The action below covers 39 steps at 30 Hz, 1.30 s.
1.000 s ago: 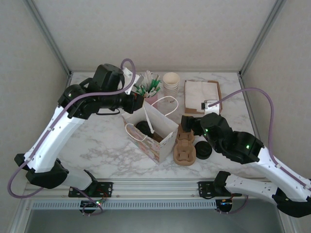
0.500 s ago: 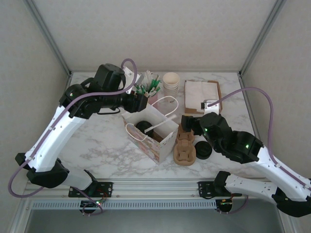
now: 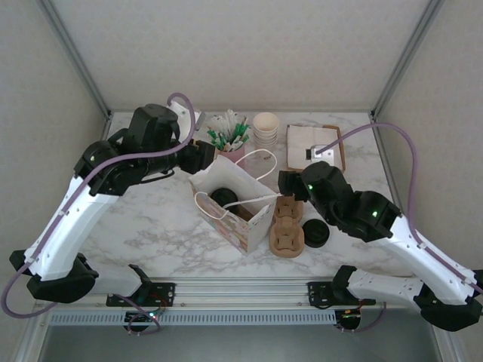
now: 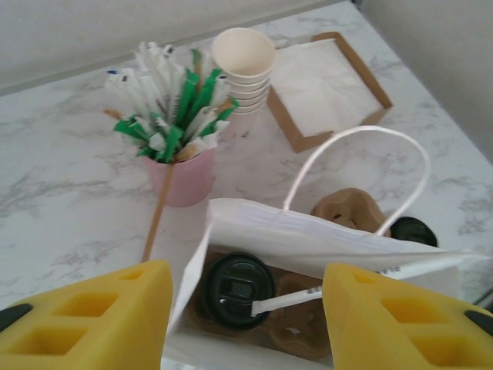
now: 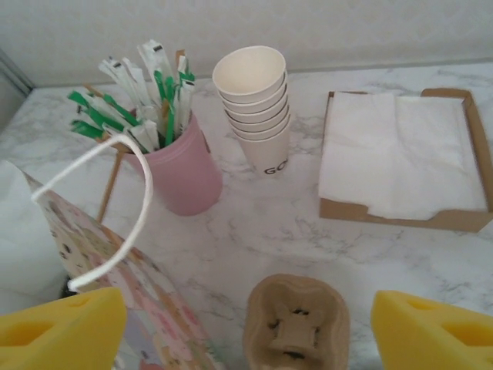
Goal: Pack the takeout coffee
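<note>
The takeout coffee (image 4: 235,289) stands inside the white paper bag (image 4: 308,243), its black lid (image 3: 223,198) facing up, in a brown carrier slot. A white wrapped stick (image 4: 286,299) lies across the lid. My left gripper (image 4: 246,324) hovers open above the bag's rear edge, its yellow fingers (image 4: 92,324) either side of the bag mouth, holding nothing. In the top view it (image 3: 204,156) sits just left of the bag (image 3: 253,219). My right gripper (image 5: 246,335) is open over the stacked cardboard carriers (image 5: 296,327), right of the bag (image 5: 115,293).
A pink cup of green and white sticks (image 3: 229,139), a stack of lidless paper cups (image 3: 266,128) and a napkin tray (image 3: 332,136) line the back. More carriers (image 3: 287,230) and a loose black lid (image 3: 315,234) lie right of the bag. Bag handles (image 3: 260,162) arch upward.
My left gripper opened, let the white stick drop into the bag, and drew back to the left. My right arm shifted slightly up and back, its jaws narrowing a little.
</note>
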### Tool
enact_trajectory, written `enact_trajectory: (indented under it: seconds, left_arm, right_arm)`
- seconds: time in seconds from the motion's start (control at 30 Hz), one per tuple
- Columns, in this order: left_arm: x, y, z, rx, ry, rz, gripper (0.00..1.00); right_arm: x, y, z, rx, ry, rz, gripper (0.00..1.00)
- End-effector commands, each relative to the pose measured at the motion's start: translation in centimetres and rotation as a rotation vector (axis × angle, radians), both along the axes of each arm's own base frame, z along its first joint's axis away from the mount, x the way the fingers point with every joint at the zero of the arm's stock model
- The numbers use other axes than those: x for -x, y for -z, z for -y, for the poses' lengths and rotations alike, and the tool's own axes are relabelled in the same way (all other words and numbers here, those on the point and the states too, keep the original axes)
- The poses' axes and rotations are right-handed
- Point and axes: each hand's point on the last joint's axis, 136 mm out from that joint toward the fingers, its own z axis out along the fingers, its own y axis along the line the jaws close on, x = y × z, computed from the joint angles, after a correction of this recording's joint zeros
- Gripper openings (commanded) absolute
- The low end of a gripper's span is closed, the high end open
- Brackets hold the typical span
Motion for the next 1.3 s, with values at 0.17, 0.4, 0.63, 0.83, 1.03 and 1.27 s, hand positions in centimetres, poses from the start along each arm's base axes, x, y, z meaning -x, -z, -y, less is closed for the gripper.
enact_trajectory:
  seconds: [0.17, 0.4, 0.63, 0.83, 1.03, 1.27]
  left_arm:
    - [-2.2, 1.4, -6.5, 0.107, -0.316, -0.026, 0.51]
    - [-2.6, 3.1, -9.9, 0.171, -0.464, -0.039, 0.51]
    - [-2.6, 4.6, -11.3, 0.177, -0.531, -0.047, 0.51]
    - [-2.6, 6.0, -11.6, 0.163, -0.547, -0.070, 0.51]
    - [-2.5, 6.9, -12.1, 0.137, -0.564, -0.070, 0.50]
    - [-2.2, 7.7, -13.9, 0.058, -0.617, -0.042, 0.50]
  right_arm:
    - [2.9, 2.4, -1.9, -0.120, -0.042, -0.283, 0.64]
    - [4.0, 4.9, -3.5, -0.096, -0.063, -0.364, 0.49]
    - [3.8, 5.5, -3.9, -0.077, -0.052, -0.360, 0.33]
    - [3.3, 4.7, -4.5, -0.088, -0.063, -0.335, 0.15]
    - [2.8, 3.2, -5.0, -0.070, -0.088, -0.287, 0.00]
    - [2.0, -0.5, -4.7, 0.038, -0.159, -0.153, 0.00]
